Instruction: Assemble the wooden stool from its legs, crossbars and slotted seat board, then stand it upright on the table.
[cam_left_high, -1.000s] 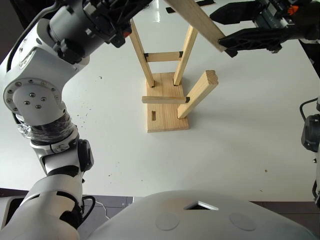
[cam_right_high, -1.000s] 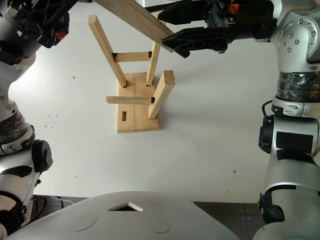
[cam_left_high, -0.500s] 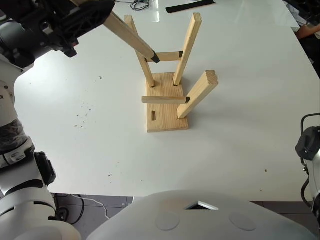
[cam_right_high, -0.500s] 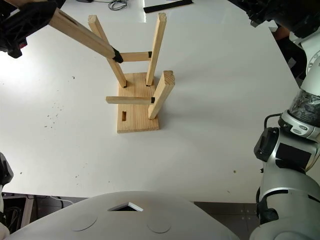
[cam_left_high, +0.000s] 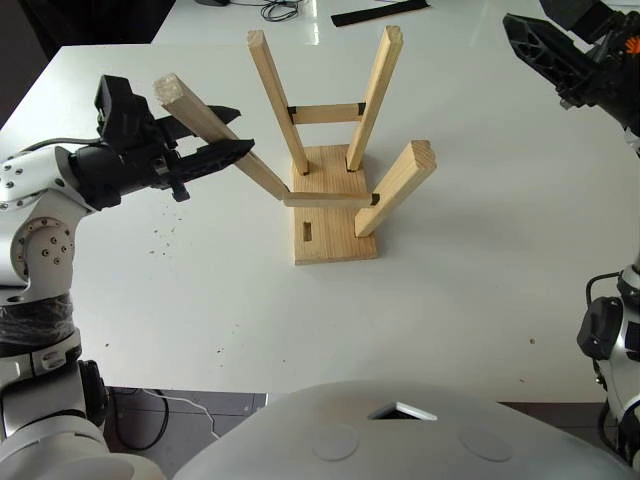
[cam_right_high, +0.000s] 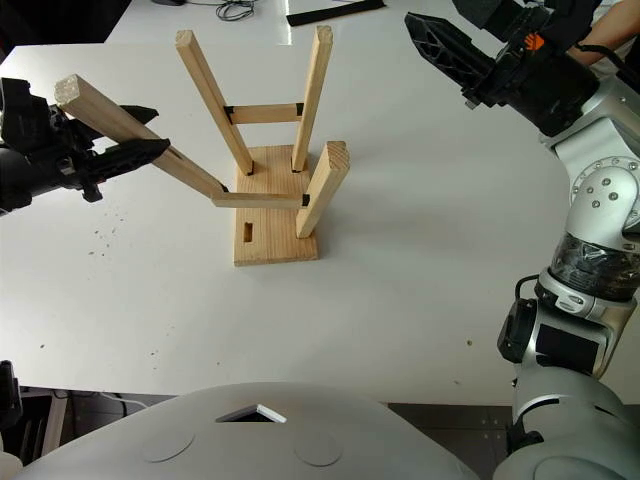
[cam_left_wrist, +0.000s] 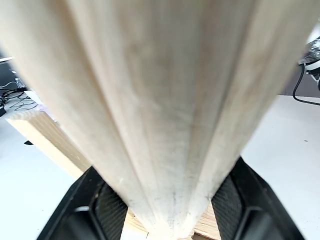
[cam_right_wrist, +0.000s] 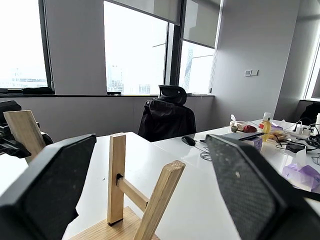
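The slotted seat board (cam_left_high: 335, 235) lies flat on the white table (cam_left_high: 480, 250). Two legs (cam_left_high: 278, 100) stand upright in it, joined by a crossbar (cam_left_high: 325, 112). A third leg (cam_left_high: 400, 185) leans outward from the board's right side, and a second crossbar (cam_left_high: 325, 200) sticks out from it to the left. My left gripper (cam_left_high: 232, 132) is shut on a fourth leg (cam_left_high: 190, 105), held slanted to the left of the board. That leg's lower end meets the free end of the second crossbar. My right gripper (cam_right_wrist: 150, 142) is open and empty, high above the table's far right.
An unfilled slot (cam_left_high: 308, 232) shows in the seat board's near left part. A black strip (cam_left_high: 380, 12) and a cable (cam_left_high: 280, 8) lie at the table's far edge. Bare table (cam_left_high: 200, 300) lies in front of the stool and on both sides.
My left arm swung the fourth leg down from high over the stool to the left, its lower end now at the crossbar. My right gripper let go of it and drew back to the far right.
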